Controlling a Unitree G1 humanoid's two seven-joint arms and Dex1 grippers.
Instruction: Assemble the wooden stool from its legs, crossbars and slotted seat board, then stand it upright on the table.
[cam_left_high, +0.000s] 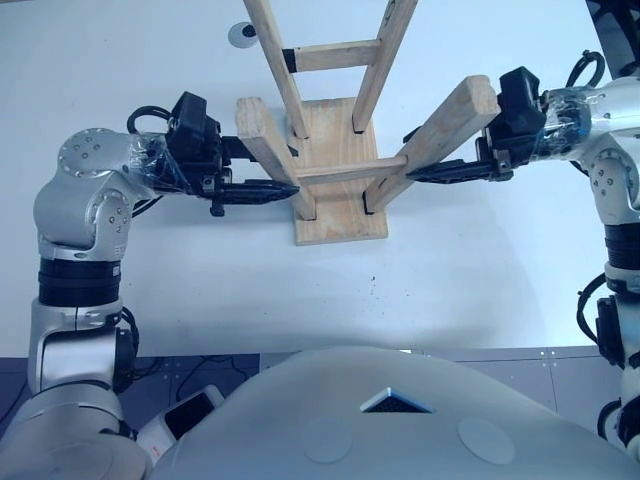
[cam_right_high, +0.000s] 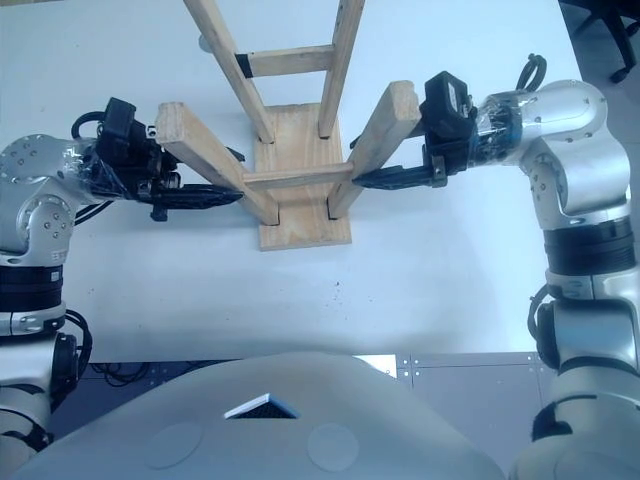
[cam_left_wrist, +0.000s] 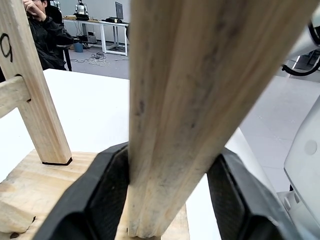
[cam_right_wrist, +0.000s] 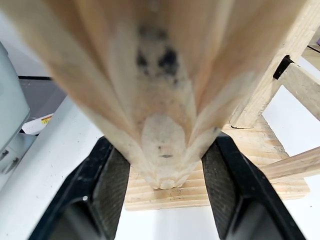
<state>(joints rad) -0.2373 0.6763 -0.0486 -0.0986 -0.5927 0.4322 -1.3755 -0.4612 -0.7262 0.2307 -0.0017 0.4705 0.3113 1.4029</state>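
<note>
The wooden stool stands upside down, its seat board (cam_left_high: 340, 228) flat on the white table and its legs pointing up. Crossbars (cam_left_high: 340, 172) join the legs, one pair near, one pair far (cam_left_high: 335, 55). My left gripper (cam_left_high: 285, 190) is shut on the near-left leg (cam_left_high: 268, 145), well above the seat board. In the left wrist view black fingers (cam_left_wrist: 95, 195) press both sides of that leg (cam_left_wrist: 190, 100). My right gripper (cam_left_high: 420, 172) is shut on the near-right leg (cam_left_high: 440, 135), and its fingers (cam_right_wrist: 107, 185) flank the leg (cam_right_wrist: 160, 75) above the board (cam_right_wrist: 250, 145).
The white table (cam_left_high: 480, 280) spreads wide around the stool, with bare surface in front and on both sides. A small round mark (cam_left_high: 243, 35) lies at the back left. The table's front edge (cam_left_high: 200, 352) runs close to me.
</note>
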